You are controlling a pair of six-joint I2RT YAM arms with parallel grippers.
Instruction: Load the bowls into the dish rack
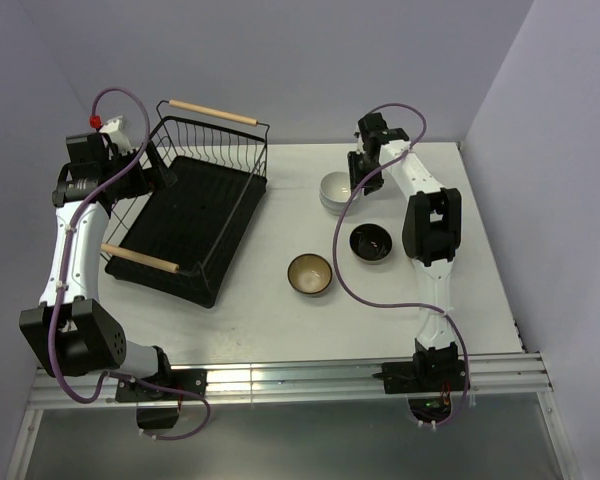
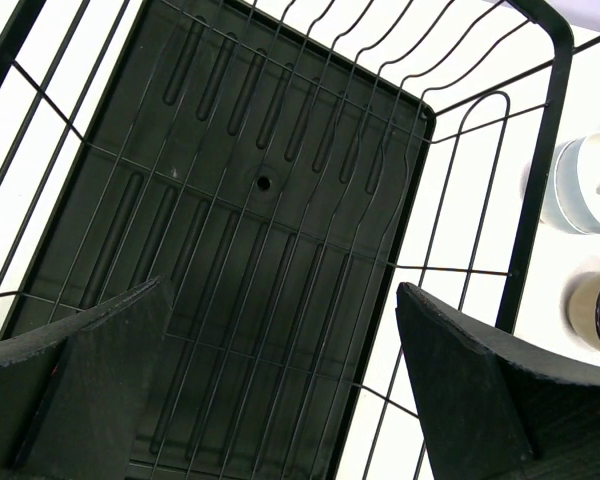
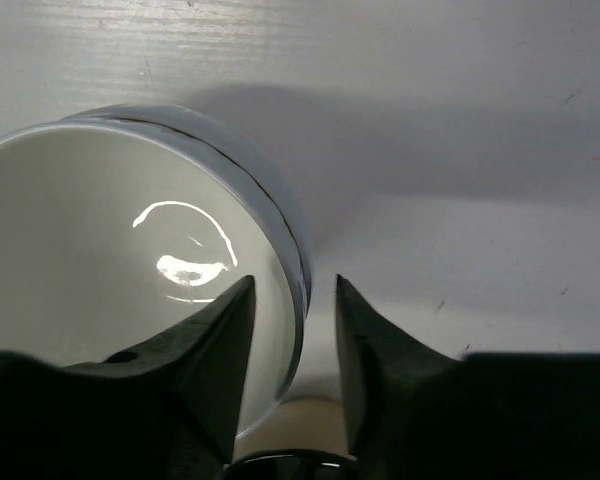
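The black wire dish rack (image 1: 195, 215) with two wooden handles stands at the left and holds nothing. My left gripper (image 1: 168, 175) hovers over its far left side, open and empty. In the left wrist view the rack's tray base (image 2: 210, 200) lies below the gripper (image 2: 282, 285). A stack of white bowls (image 1: 332, 190) sits right of the rack. My right gripper (image 1: 358, 185) is at its right edge. In the right wrist view the gripper (image 3: 295, 282) straddles the top bowl's (image 3: 100, 250) rim, one finger inside and one outside, with small gaps. A glossy black bowl (image 1: 371, 243) and a brown bowl (image 1: 309, 274) sit nearer. No cream-beige bowl shows.
The white table (image 1: 280, 320) ends at a metal rail at the near edge. Walls close in at the back and right. In the left wrist view the white stack (image 2: 580, 185) and a bowl with a dark inside (image 2: 595, 312) show beyond the rack's right wall.
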